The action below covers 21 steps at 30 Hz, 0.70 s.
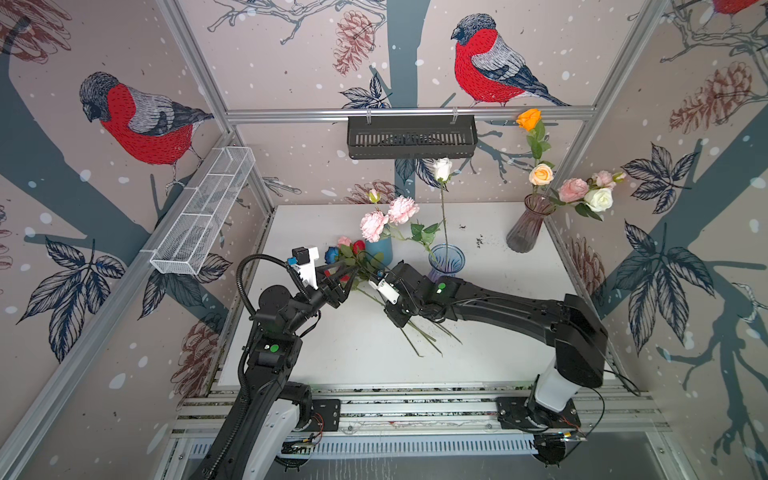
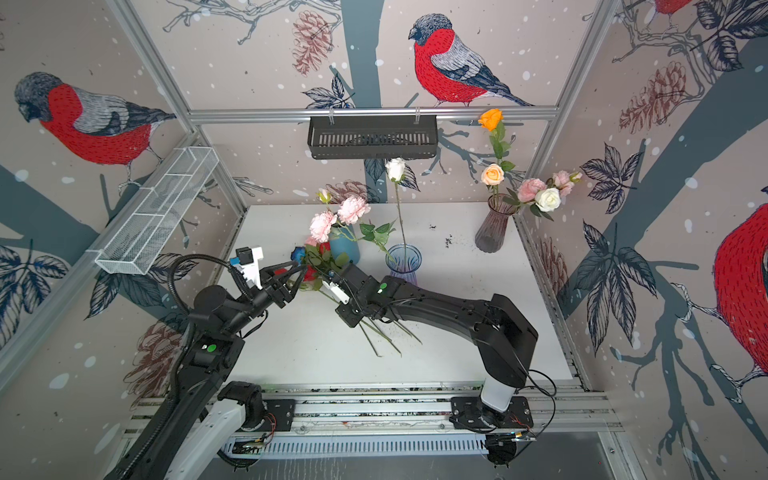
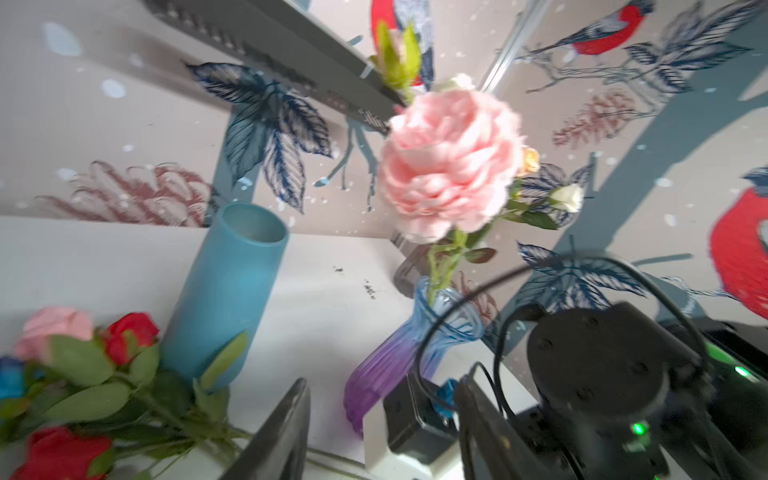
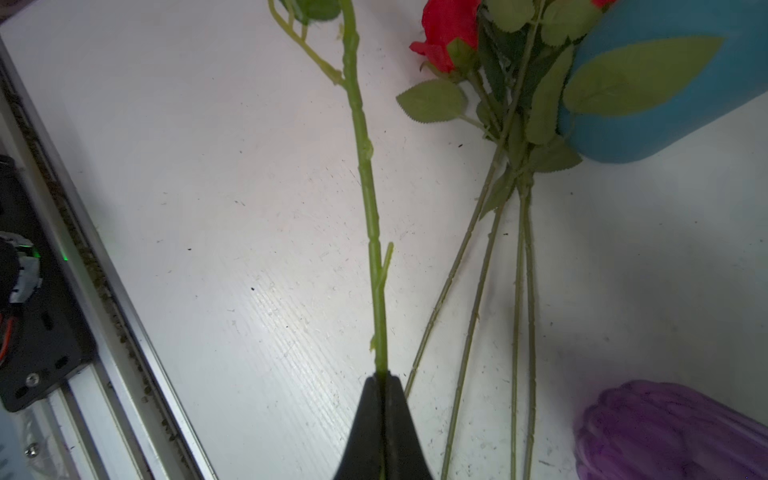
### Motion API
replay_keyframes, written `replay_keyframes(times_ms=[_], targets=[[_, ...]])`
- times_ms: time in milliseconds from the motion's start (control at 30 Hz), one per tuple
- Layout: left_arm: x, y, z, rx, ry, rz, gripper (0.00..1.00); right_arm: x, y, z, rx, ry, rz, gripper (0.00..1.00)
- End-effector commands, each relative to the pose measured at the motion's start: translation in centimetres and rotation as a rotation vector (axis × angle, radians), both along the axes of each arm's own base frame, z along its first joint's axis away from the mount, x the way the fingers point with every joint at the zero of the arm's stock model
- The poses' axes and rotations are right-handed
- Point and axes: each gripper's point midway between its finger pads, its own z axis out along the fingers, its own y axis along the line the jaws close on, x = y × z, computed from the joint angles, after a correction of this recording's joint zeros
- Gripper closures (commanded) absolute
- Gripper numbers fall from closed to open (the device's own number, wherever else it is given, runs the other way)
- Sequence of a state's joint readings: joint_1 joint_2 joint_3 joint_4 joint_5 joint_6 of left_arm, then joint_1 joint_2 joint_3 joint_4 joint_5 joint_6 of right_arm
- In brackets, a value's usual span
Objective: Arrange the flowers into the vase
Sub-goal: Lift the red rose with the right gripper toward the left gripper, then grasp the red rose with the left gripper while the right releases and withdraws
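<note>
This is a robotics lab test cell, not a lived-in room: a box built of bare aluminium frame (image 1: 407, 113) bars, its wall panels (image 1: 291, 62) covered in printed wallpaper of bullfinches and pinecones. Two black robot arms, the left arm (image 1: 270, 353) and the right arm (image 1: 511, 309), are bolted by plates to a slotted metal rail (image 1: 415, 409) along the front edge of a plain white worktop (image 1: 498, 353). A black slotted basket (image 1: 411, 137) and a white mesh basket (image 1: 203, 212) hang from the frame bars.
</note>
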<state>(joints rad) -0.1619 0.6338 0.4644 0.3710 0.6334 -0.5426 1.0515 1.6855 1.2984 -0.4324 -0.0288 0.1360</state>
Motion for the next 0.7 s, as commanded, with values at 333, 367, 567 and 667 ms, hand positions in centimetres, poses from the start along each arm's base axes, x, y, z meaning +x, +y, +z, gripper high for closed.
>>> replay_keyframes(times_ms=[333,367,567,667], targets=[[-7.6,-5.9,5.3,-0.028,-0.301,-0.403,0.42,0.9,-2.1,11.2,0.260,-0.160,-0.093,0.99],[-8.1,-6.0,5.4,-0.033,-0.305,-0.430,0.42,0.8,-2.3,12.1,0.278,-0.180,-0.091,0.99],[-9.4,-6.0,4.5,-0.045,-0.271,-0.469,0.43,-0.2,-3.2,16.8,0.398,-0.277,-0.073,0.99],[-8.8,-5.9,3.6,-0.001,-0.243,-0.427,0.43,-1.3,-3.3,18.8,0.448,-0.314,-0.045,0.99]])
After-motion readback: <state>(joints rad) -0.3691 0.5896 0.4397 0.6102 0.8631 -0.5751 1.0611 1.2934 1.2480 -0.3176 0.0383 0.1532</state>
